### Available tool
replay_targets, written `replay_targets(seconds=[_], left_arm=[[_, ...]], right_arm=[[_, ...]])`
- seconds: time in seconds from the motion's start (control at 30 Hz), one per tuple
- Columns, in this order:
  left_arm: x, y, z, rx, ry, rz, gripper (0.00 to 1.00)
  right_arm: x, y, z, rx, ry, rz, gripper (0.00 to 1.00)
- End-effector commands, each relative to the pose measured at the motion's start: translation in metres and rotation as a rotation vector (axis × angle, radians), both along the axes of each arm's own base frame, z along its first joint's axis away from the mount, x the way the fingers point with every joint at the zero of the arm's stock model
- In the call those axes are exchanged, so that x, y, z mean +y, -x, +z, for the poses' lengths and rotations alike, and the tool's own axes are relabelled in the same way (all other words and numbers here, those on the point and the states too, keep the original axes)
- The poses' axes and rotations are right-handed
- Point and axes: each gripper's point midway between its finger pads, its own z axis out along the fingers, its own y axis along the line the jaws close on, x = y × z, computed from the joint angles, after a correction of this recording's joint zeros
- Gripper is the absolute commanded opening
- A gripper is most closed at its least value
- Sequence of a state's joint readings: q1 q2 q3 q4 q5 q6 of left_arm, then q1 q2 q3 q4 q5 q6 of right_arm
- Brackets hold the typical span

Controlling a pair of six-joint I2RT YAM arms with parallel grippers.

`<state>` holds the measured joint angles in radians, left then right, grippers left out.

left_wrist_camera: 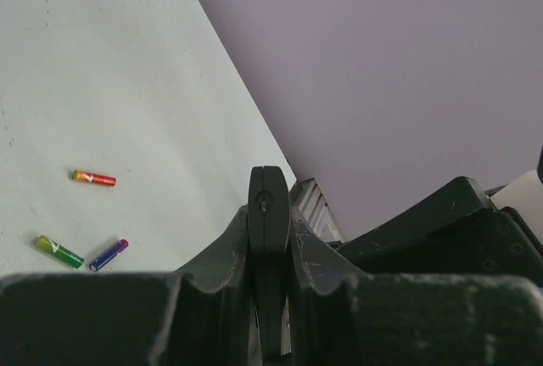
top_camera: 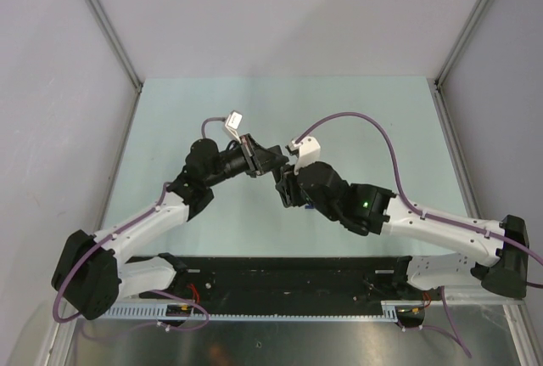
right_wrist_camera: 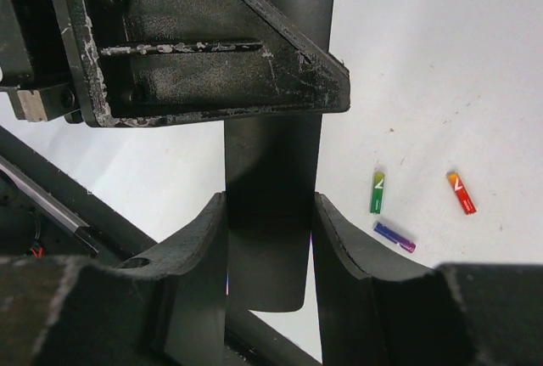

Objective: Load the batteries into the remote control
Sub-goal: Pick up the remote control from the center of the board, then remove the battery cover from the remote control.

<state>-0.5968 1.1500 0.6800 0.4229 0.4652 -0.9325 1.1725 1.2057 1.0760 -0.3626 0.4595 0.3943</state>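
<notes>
The remote control (right_wrist_camera: 271,162), a slim black bar, is held off the table by both grippers. My right gripper (right_wrist_camera: 270,205) is shut on its lower end across the flat width. My left gripper (left_wrist_camera: 269,213) is shut on its broad faces, and in the left wrist view the remote control (left_wrist_camera: 268,200) shows edge-on. In the top view the left gripper (top_camera: 270,160) and right gripper (top_camera: 288,183) meet mid-table. Three batteries lie loose on the table: red (left_wrist_camera: 93,178), green (left_wrist_camera: 58,251) and blue-purple (left_wrist_camera: 109,255). The right wrist view shows the same green (right_wrist_camera: 377,192), red (right_wrist_camera: 461,193) and blue-purple (right_wrist_camera: 394,237) batteries, right of the fingers.
The pale green table (top_camera: 212,111) is enclosed by lilac walls with metal corner posts (top_camera: 106,26). A black base rail (top_camera: 288,277) runs along the near edge. Purple cables (top_camera: 373,124) loop above the right arm.
</notes>
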Motion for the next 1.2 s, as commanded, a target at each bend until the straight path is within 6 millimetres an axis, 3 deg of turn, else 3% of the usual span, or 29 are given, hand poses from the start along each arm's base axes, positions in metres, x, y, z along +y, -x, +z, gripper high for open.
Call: replay_targets(seconds=[0.0, 0.1, 0.2, 0.37, 0.4, 0.47, 0.53, 0.57, 0.6, 0.67, 0.7, 0.87, 1.03, 1.17], left_arm=[[-0.002, 0.002, 0.013, -0.039, 0.028, -0.015, 0.00], [0.001, -0.007, 0.019, -0.028, 0.042, 0.002, 0.00], [0.006, -0.021, 0.024, -0.011, 0.055, 0.018, 0.00], [0.008, -0.037, 0.032, -0.007, 0.064, 0.010, 0.00], [0.007, -0.040, 0.032, -0.002, 0.068, 0.004, 0.00], [0.010, -0.041, 0.036, 0.009, 0.094, -0.014, 0.00], [0.013, -0.044, 0.039, 0.005, 0.120, -0.018, 0.00], [0.013, -0.041, 0.038, 0.021, 0.131, -0.033, 0.00], [0.014, -0.041, 0.039, 0.023, 0.137, -0.042, 0.00], [0.011, -0.037, 0.042, 0.028, 0.160, -0.081, 0.00], [0.010, -0.036, 0.042, 0.032, 0.165, -0.094, 0.00], [0.005, -0.032, 0.047, 0.037, 0.184, -0.145, 0.00], [0.003, -0.030, 0.047, 0.049, 0.188, -0.170, 0.00], [0.003, -0.030, 0.049, 0.054, 0.196, -0.169, 0.00]], right_arm=[[0.004, -0.003, 0.042, -0.034, -0.121, -0.001, 0.39], [0.000, -0.002, 0.043, 0.003, -0.147, 0.018, 0.70], [-0.003, 0.000, 0.050, 0.034, -0.188, 0.055, 0.83], [-0.022, -0.011, 0.061, 0.074, -0.252, 0.037, 0.94], [-0.020, -0.007, 0.061, 0.108, -0.272, 0.073, 0.94], [-0.028, -0.020, 0.056, 0.181, -0.326, 0.062, 0.95], [-0.021, -0.011, 0.052, 0.280, -0.393, 0.162, 0.95], [-0.027, -0.022, 0.045, 0.294, -0.430, 0.149, 0.95], [-0.023, -0.015, 0.046, 0.350, -0.484, 0.200, 0.96], [-0.026, -0.025, 0.051, 0.355, -0.571, 0.225, 0.96], [-0.024, -0.017, 0.043, 0.425, -0.607, 0.264, 0.96], [-0.014, -0.014, 0.055, 0.420, -0.692, 0.385, 0.96], [-0.008, -0.017, 0.049, 0.443, -0.716, 0.413, 0.93], [-0.003, -0.019, 0.039, 0.483, -0.735, 0.433, 0.83]])
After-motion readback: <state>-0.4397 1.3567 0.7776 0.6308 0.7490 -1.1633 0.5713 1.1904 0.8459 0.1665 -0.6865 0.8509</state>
